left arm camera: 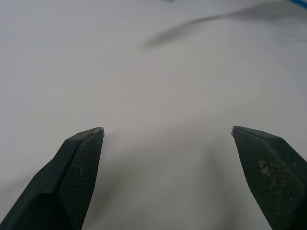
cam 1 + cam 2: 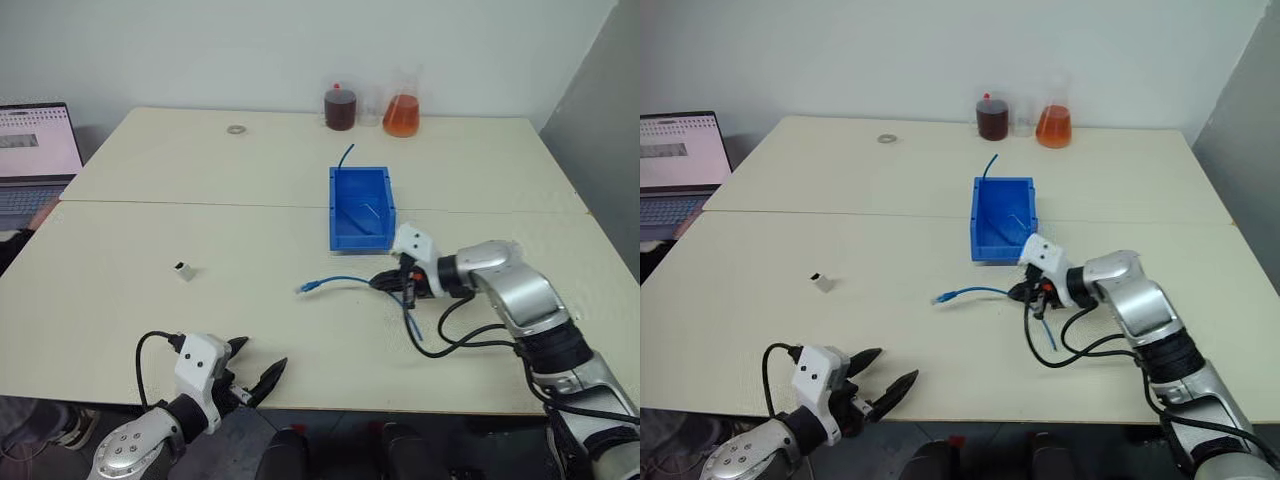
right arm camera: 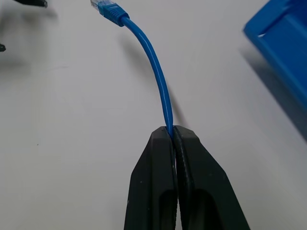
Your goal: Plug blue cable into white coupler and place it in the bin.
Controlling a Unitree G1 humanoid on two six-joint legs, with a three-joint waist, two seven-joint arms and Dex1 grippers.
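**A:** What's hard to read from my seat?

**B:** The white coupler (image 2: 185, 271) is a tiny pale block with one dark face. I can't tell which way its socket points. It sits alone toward the left edge of the tabletop (image 2: 200, 200), well apart from everything else. Inside the bin (image 2: 361, 208) I see a thin pale streak on the floor, but I can't make out what it is. A short dark-blue cable stub (image 2: 345, 155) sticks up at the bin's far wall, and its lower end is hidden. The laptop (image 2: 35, 160) is cut off at the left edge.

**A:** And the blue cable?

**B:** The blue cable (image 3: 154, 62) is light blue and thin, with a small clear plug (image 3: 103, 5) on a blue boot. I have it pinched in the right gripper (image 3: 172, 132), whose jaws are closed tight on it a short way behind the plug. From there it arches out toward the middle of the tabletop, and the plug lies near the centre, just in front of the bin's low lip. Its tail drops behind the gripper among the arm's black wires.

**A:** Left side?

**B:** The left gripper (image 2: 255, 368) hangs at the near edge with its jaws wide apart and nothing between the fingers (image 1: 79, 163). At the far edge I see two flasks, a dark-red one (image 2: 340, 106) and an orange one (image 2: 402, 113).
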